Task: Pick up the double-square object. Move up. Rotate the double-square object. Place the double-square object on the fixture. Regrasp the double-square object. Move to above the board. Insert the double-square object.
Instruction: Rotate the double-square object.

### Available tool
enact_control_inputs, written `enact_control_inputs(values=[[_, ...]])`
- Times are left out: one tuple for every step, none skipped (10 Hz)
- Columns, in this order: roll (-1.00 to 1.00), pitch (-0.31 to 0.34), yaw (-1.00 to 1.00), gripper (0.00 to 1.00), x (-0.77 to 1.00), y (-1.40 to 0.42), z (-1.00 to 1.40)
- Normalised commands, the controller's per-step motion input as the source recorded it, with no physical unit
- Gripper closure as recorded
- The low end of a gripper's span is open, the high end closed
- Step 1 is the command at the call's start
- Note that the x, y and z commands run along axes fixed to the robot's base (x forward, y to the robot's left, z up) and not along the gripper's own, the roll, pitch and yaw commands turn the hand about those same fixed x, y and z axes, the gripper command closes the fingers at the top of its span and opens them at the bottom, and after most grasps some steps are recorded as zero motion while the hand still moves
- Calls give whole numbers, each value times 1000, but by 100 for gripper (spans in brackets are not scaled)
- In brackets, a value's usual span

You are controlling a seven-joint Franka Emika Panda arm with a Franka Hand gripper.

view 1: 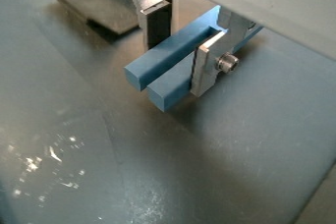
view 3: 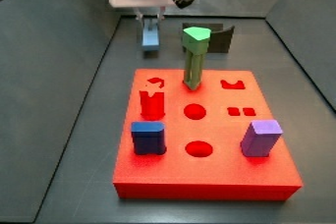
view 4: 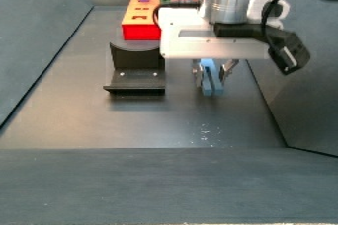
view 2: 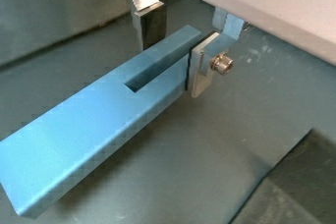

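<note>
double-square object (view 2: 98,135) between gripper (view 2: 178,39) fingers (view 2: 203,66) | fixture (view 4: 134,66) beside it

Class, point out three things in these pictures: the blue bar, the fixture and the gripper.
blue bar (view 2: 92,140), wrist view, broad flat face.
fixture (view 4: 133,70), side view, upright back and base plate.
gripper (view 1: 184,41), wrist view, midway between fingertips, around the bar.

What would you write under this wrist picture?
Gripper closed on the double-square object, above the grey floor.
</note>
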Motion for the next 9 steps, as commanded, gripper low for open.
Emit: enact_control_inputs(values=[[165, -10, -2, 100, 35, 8, -371], [173, -10, -3, 100, 31, 6, -303], [185, -17, 0, 100, 31, 0, -172], [0, 0, 0, 0, 0, 0, 0], [0, 0, 0, 0, 0, 0, 1000], [-5, 11, 0, 0, -6, -2, 1000], [-19, 28, 2, 0, -13, -6, 1000], [-43, 54, 4, 0, -9, -5, 1000], [-57, 65, 6, 0, -7, -6, 1000]])
